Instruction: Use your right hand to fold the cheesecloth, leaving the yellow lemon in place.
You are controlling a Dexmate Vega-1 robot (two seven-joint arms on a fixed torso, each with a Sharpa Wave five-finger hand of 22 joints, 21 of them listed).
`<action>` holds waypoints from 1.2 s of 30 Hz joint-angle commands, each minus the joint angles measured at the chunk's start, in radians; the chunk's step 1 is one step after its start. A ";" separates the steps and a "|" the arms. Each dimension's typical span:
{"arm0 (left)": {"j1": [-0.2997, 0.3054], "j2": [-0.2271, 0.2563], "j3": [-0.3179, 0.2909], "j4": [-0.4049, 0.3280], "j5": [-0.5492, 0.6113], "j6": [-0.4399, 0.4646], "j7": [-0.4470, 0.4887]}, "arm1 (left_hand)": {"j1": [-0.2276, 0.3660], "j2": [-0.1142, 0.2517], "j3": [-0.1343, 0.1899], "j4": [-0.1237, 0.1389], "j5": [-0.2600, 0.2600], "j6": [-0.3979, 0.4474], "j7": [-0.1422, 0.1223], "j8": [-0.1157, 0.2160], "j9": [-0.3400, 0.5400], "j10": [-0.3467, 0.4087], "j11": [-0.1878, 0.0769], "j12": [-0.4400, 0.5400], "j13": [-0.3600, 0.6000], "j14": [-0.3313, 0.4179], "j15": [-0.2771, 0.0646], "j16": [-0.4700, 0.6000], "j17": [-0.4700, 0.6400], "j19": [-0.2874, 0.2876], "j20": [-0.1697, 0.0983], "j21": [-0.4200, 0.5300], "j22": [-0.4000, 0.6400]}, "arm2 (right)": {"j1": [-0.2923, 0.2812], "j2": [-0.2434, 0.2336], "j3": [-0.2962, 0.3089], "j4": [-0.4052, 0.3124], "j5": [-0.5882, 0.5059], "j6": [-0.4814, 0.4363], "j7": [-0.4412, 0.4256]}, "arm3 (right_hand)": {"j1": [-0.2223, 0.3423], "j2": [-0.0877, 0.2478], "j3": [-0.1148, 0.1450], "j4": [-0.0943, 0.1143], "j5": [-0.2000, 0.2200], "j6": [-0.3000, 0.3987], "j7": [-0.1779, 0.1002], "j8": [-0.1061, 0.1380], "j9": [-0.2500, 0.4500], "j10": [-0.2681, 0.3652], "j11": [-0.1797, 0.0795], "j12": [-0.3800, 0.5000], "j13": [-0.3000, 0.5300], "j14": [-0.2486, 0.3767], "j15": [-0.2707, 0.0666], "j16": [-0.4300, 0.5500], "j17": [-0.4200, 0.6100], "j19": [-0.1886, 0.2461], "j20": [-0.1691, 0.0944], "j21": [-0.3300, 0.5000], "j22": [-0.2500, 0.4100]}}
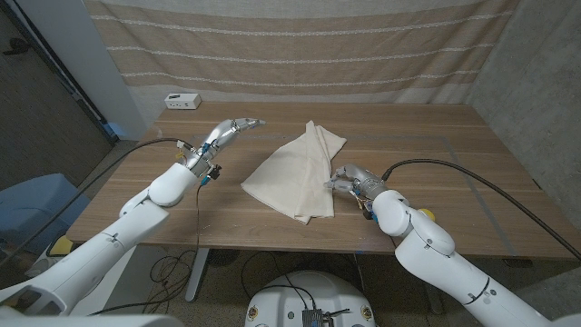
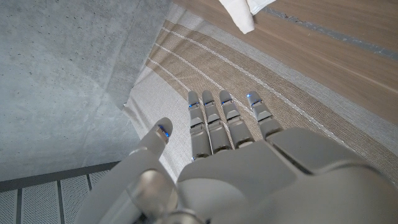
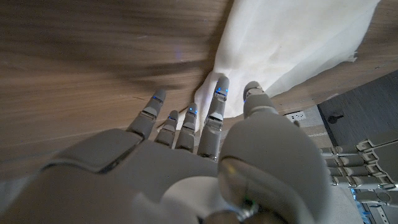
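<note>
The pale cheesecloth (image 1: 295,173) lies on the wooden table (image 1: 427,145) in a loose, layered triangle. My right hand (image 1: 349,179) is low at its right edge, fingers stretched toward it. In the right wrist view the fingertips (image 3: 219,90) reach the cheesecloth (image 3: 292,43) at its rim, with the thumb alongside and no fold gripped between them. The yellow lemon (image 1: 424,216) sits near the table's front right, partly hidden by my right forearm. My left hand (image 1: 231,132) is raised over the table's left part, fingers straight and apart from the thumb, holding nothing.
A small white box (image 1: 182,101) stands at the table's back left corner. A striped curtain (image 1: 300,45) hangs behind the table. In the left wrist view my left hand (image 2: 236,162) points at that curtain, with a corner of the cheesecloth (image 2: 239,12) beyond it.
</note>
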 commanded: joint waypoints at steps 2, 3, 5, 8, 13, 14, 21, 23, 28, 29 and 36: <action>0.028 0.010 -0.015 -0.035 0.011 0.013 0.025 | -0.003 0.010 0.003 0.001 -0.001 -0.001 0.000 -0.003 0.001 0.000 -0.002 -0.001 0.002 0.003 0.001 0.008 0.002 -0.003 0.006 0.009 0.004 | 0.067 -0.130 -0.052 -0.019 0.451 0.028 -0.105 | 0.001 -0.005 -0.007 0.006 0.002 -0.033 0.010 -0.015 0.001 -0.012 0.012 0.000 0.000 -0.009 0.005 0.005 0.007 -0.007 0.004 0.006 0.000; 0.030 0.011 -0.016 -0.037 0.011 0.015 0.025 | -0.003 0.010 0.004 0.000 -0.001 -0.001 -0.001 -0.003 0.001 0.000 -0.002 0.000 0.002 0.002 0.001 0.008 0.002 -0.002 0.006 0.010 0.004 | 0.065 -0.135 -0.056 -0.021 0.452 0.035 -0.123 | 0.001 -0.005 -0.008 0.007 0.002 -0.032 0.011 -0.015 0.001 -0.012 0.013 0.000 0.000 -0.009 0.005 0.005 0.007 -0.007 0.005 0.006 0.000; 0.032 0.014 -0.016 -0.043 0.012 0.020 0.023 | -0.003 0.011 0.003 0.000 -0.001 -0.001 -0.001 -0.003 0.001 0.002 0.002 0.001 0.002 0.002 0.002 0.008 0.002 -0.002 0.006 0.010 0.004 | 0.048 -0.142 -0.054 -0.020 0.457 0.070 -0.167 | 0.002 -0.003 -0.009 0.009 0.003 -0.118 0.014 -0.053 -0.001 -0.024 0.011 -0.001 0.001 -0.007 0.004 0.011 0.010 -0.007 0.005 0.008 0.000; 0.034 0.015 -0.015 -0.049 0.012 0.024 0.020 | -0.002 0.010 0.003 -0.001 0.000 -0.002 -0.002 -0.003 0.001 0.002 0.002 0.001 0.002 0.002 0.002 0.008 0.002 -0.003 0.006 0.010 0.004 | 0.027 -0.152 -0.069 -0.031 0.413 0.092 -0.256 | 0.009 -0.001 -0.008 0.007 0.004 -0.205 0.008 -0.085 0.000 -0.039 0.015 -0.001 0.001 0.006 -0.003 0.017 0.012 0.003 0.003 0.014 0.000; 0.034 0.017 -0.013 -0.057 0.014 0.026 0.016 | -0.001 0.009 0.002 -0.004 0.000 -0.002 -0.002 -0.003 0.001 0.001 -0.003 0.001 0.002 0.004 -0.001 0.009 0.002 -0.003 0.005 0.010 0.004 | 0.008 -0.163 -0.094 -0.058 0.327 0.068 -0.368 | -0.001 -0.010 -0.016 0.011 0.003 -0.246 0.006 -0.093 0.002 -0.059 0.016 -0.003 0.002 0.040 -0.021 0.030 0.014 0.028 0.011 0.024 0.001; 0.033 0.018 -0.013 -0.058 0.014 0.025 0.015 | 0.000 0.008 0.002 -0.005 0.000 -0.003 -0.001 -0.003 0.001 0.000 0.000 0.001 0.002 0.004 -0.002 0.009 0.002 -0.002 0.006 0.011 0.004 | 0.012 -0.165 -0.107 -0.065 0.305 0.044 -0.380 | -0.001 -0.011 -0.016 0.011 0.003 -0.246 0.006 -0.093 0.002 -0.059 0.016 -0.003 0.002 0.041 -0.021 0.030 0.014 0.029 0.012 0.024 0.001; 0.028 0.017 -0.009 -0.066 0.017 0.035 0.008 | 0.001 0.005 0.001 -0.009 -0.001 -0.001 -0.002 -0.002 0.001 0.000 -0.002 0.001 0.002 0.006 0.002 0.010 0.001 -0.002 0.005 0.011 0.004 | 0.058 -0.141 -0.227 -0.091 0.117 -0.165 -0.444 | -0.032 -0.021 -0.032 0.027 -0.002 -0.257 0.006 -0.090 0.004 -0.089 0.019 -0.009 0.002 0.042 -0.024 0.030 0.017 0.028 0.015 0.023 0.002; 0.023 0.017 -0.005 -0.067 0.017 0.037 0.002 | 0.001 0.004 0.000 -0.010 -0.001 -0.001 -0.003 -0.002 0.001 0.000 0.000 0.001 0.002 0.006 0.001 0.010 0.001 -0.003 0.006 0.011 0.004 | 0.070 -0.139 -0.252 -0.095 0.079 -0.202 -0.448 | -0.038 -0.023 -0.035 0.030 -0.003 -0.260 0.000 -0.090 0.004 -0.095 0.017 -0.010 0.002 0.041 -0.023 0.030 0.017 0.027 0.016 0.023 0.002; 0.012 0.010 -0.001 -0.059 0.016 0.025 -0.003 | -0.001 0.001 -0.002 -0.010 -0.001 -0.002 -0.001 -0.002 0.001 0.002 0.001 0.002 0.002 0.007 0.000 0.010 0.001 -0.002 0.007 0.011 0.004 | 0.141 -0.127 -0.350 -0.100 -0.026 -0.365 -0.399 | -0.057 -0.029 -0.045 0.038 -0.006 -0.249 -0.008 -0.083 0.005 -0.105 0.013 -0.009 0.003 0.038 -0.025 0.029 0.019 0.026 0.014 0.022 0.002; 0.011 0.009 0.000 -0.058 0.015 0.023 -0.005 | -0.001 0.001 -0.002 -0.010 -0.002 -0.001 0.000 -0.002 0.001 0.002 0.001 0.002 0.002 0.008 -0.001 0.011 0.001 -0.002 0.007 0.011 0.004 | 0.154 -0.126 -0.363 -0.100 -0.036 -0.388 -0.386 | -0.066 -0.035 -0.051 0.041 -0.007 -0.255 -0.008 -0.084 0.005 -0.111 0.012 -0.010 0.003 0.034 -0.027 0.027 0.020 0.024 0.012 0.021 0.002; 0.014 0.007 -0.004 -0.057 0.013 0.019 0.001 | -0.003 -0.002 -0.003 -0.010 -0.002 0.001 -0.001 -0.001 0.001 0.001 0.000 0.002 0.003 0.010 0.000 0.011 0.001 -0.001 0.008 0.012 0.004 | 0.265 -0.130 -0.456 -0.086 -0.037 -0.493 -0.257 | -0.114 -0.051 -0.077 0.062 -0.008 -0.209 -0.009 -0.063 0.007 -0.108 0.011 0.000 0.003 0.009 -0.012 0.019 0.024 -0.007 0.016 0.010 0.003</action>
